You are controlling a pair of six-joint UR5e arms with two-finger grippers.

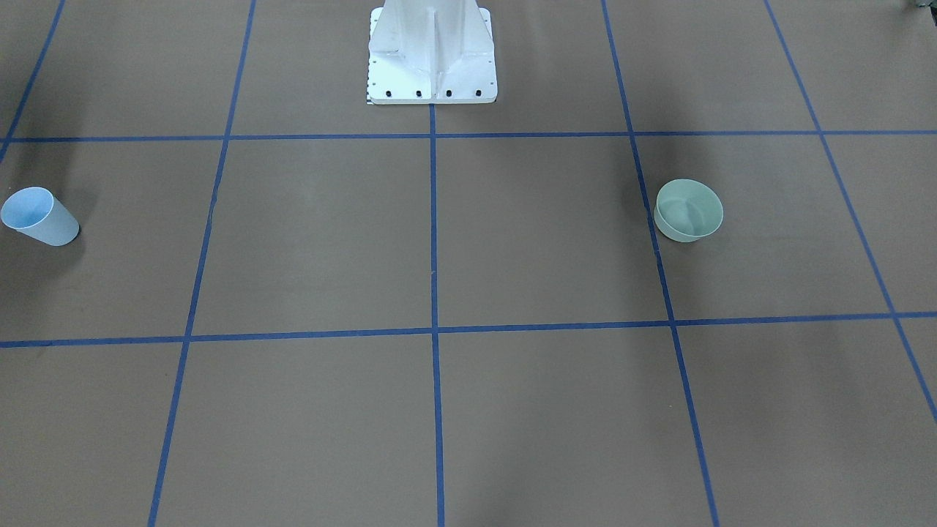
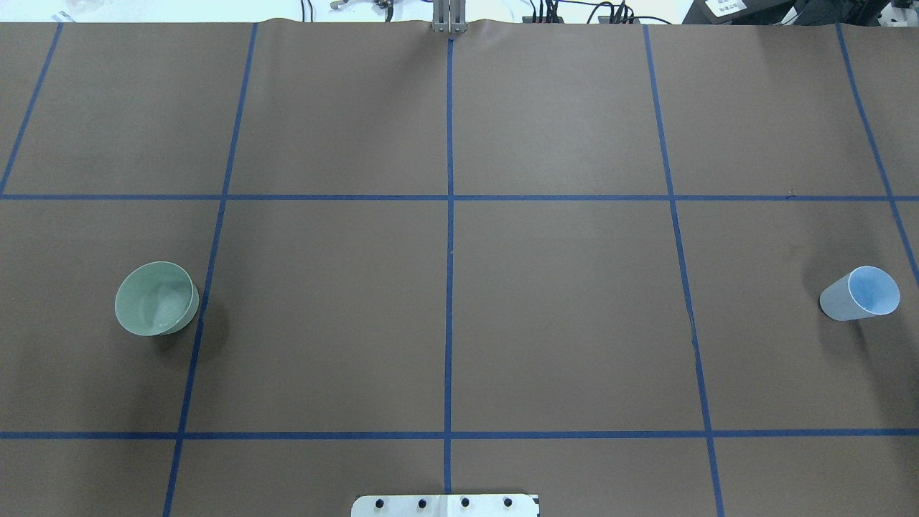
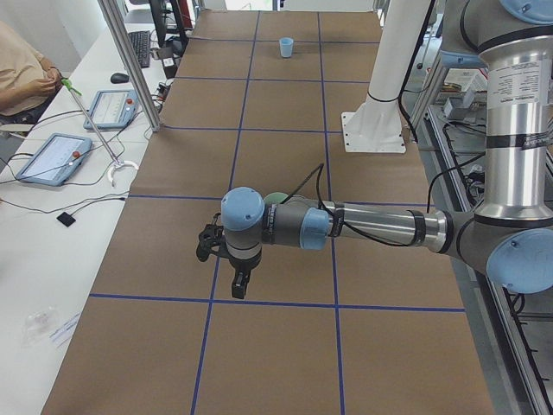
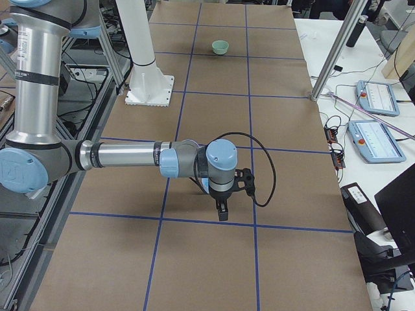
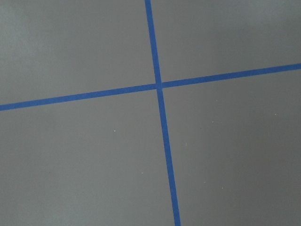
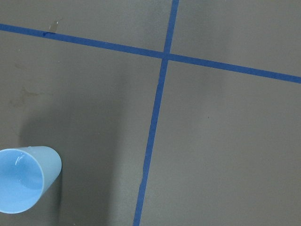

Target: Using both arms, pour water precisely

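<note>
The pour has not begun, and both vessels stand untouched at opposite ends of the brown surface (image 2: 560, 309). The blue cup (image 2: 860, 294) sits upright on the robot's right side and the green bowl (image 2: 156, 298) on its left, well apart, with the white pedestal (image 1: 432, 55) between them at the robot's edge. The left arm (image 3: 380, 226) stretches out high over the surface, its wrist near the bowl and partly hiding it in the left side view. The right arm (image 4: 123, 155) mirrors that pose, and its wrist camera catches the cup at the lower left corner of its view. Each arm's jaws point downward above the surface. They show only in the side views, so it cannot be told whether they are open or closed, though nothing appears to hang from either. Whether the cup holds water cannot be made out. The likeliest trouble from here is the first grasp. The cup looks light and tapered, so an off-centre approach could nudge it over, and too firm a squeeze could buckle its wall and push liquid out. Because the vessels are so far apart, at least one must be carried, and a quick or tilted carry could slosh. A misjudged height or tilt over the bowl could send the stream past its rim. The arms could also collide when they meet.
</note>
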